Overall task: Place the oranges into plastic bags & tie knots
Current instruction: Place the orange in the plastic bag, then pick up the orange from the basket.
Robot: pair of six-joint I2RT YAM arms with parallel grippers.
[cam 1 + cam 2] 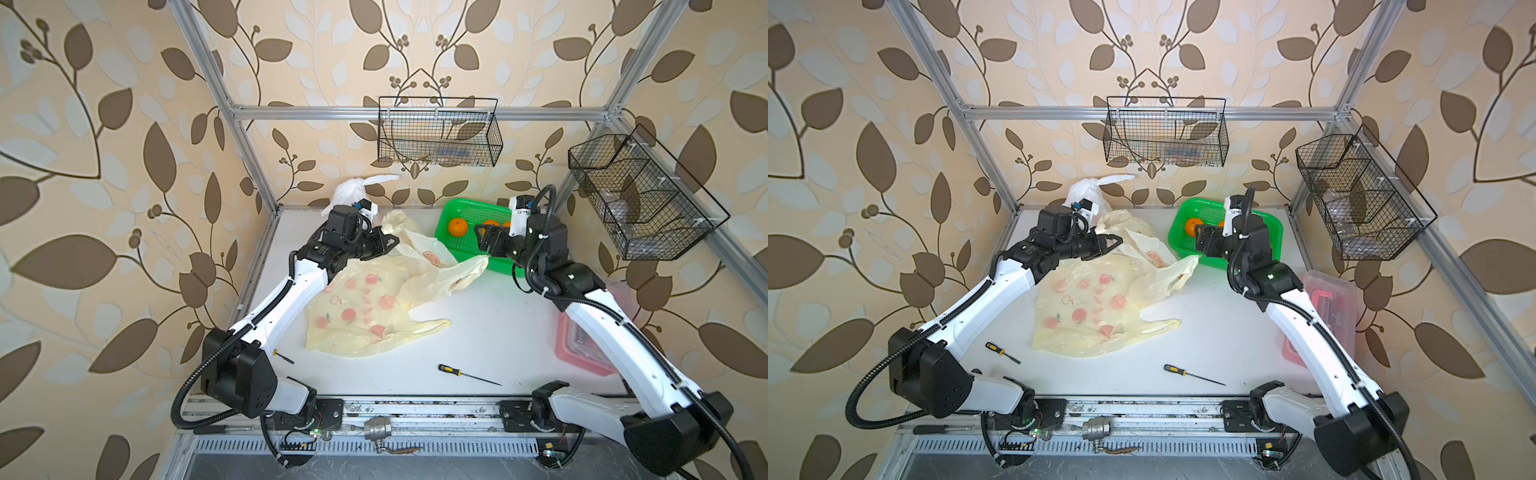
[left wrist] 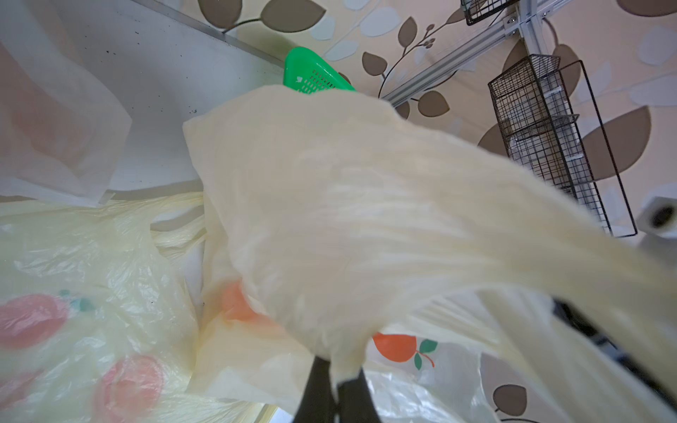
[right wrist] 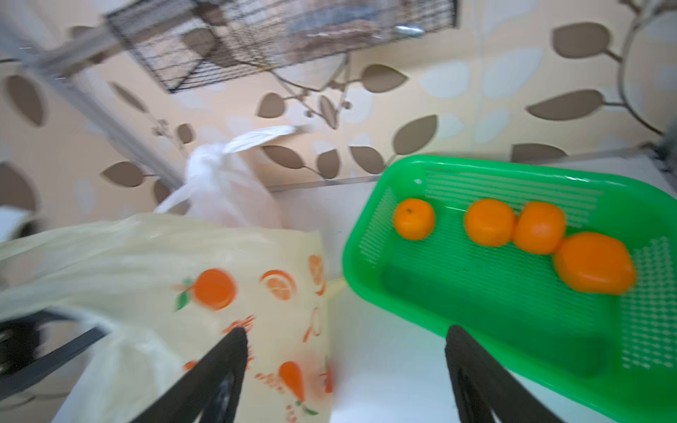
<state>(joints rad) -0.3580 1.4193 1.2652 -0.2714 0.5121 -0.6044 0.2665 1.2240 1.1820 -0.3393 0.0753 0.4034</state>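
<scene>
Oranges (image 3: 489,222) round, glossy; green mesh basket (image 3: 476,293) rigid; yellow bag (image 1: 419,243) thin, crinkly.

Crinkly thin plastic bags (image 1: 353,316); glossy perforated plastic basket (image 1: 469,210)

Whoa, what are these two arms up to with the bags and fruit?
They are bagging oranges. The left gripper is shut on a pale yellow printed bag, holding its edge up. The right gripper hangs open and empty by the green basket, where four oranges lie. A white bag at the back is knotted; another yellow bag lies flat.
</scene>
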